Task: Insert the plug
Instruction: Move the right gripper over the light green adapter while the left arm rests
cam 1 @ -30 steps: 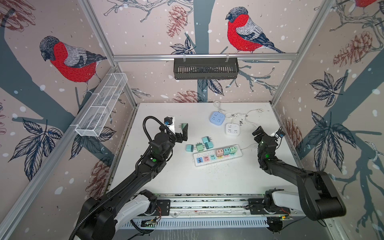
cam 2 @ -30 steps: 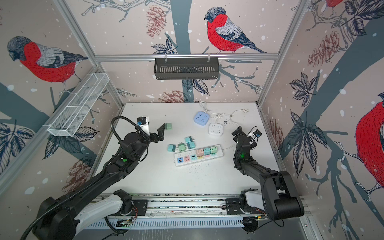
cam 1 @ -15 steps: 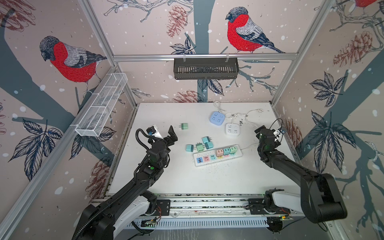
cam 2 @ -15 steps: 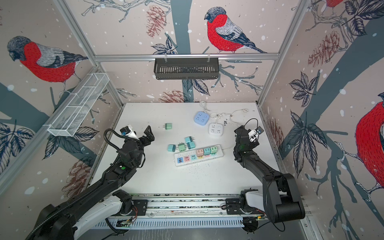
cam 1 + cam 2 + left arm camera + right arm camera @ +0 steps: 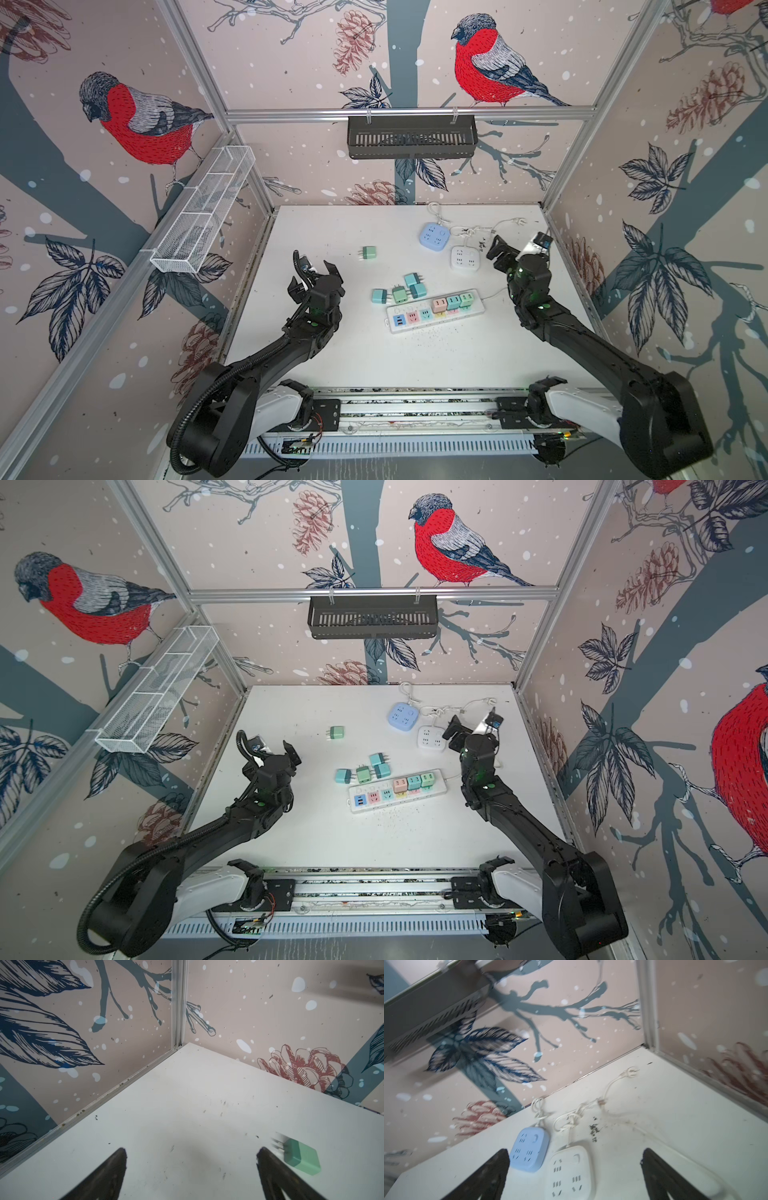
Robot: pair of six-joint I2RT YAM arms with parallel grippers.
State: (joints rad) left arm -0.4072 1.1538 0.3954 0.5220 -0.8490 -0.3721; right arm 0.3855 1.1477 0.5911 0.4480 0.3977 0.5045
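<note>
A lone green plug point(image 5: 369, 252) point(image 5: 336, 733) lies on the white table, prongs pointing left; in the left wrist view this green plug point(image 5: 301, 1157) sits just outside one finger. My left gripper point(image 5: 313, 279) point(image 5: 270, 762) point(image 5: 191, 1151) hovers open and empty, nearer and left of it. The white power strip point(image 5: 415, 322) point(image 5: 376, 799) carries three plugs, pink point(image 5: 439, 304), teal point(image 5: 453, 301) and green point(image 5: 466, 298). My right gripper point(image 5: 515, 249) point(image 5: 471, 729) point(image 5: 575, 1153) is open and empty beside the white square socket point(image 5: 571, 1174).
Several loose teal and green plugs point(image 5: 400, 294) lie left of the strip's far end. A blue square socket point(image 5: 434, 235) point(image 5: 529, 1151) and the white square socket point(image 5: 465, 258) trail tangled cords point(image 5: 571, 1120) toward the back wall. A wire basket point(image 5: 203, 212) hangs on the left wall and a black tray point(image 5: 411, 137) on the back wall.
My left gripper has drawn back toward the near left, away from the lone green plug, which stays lying on the table. My right gripper has lifted and turned toward the back.
</note>
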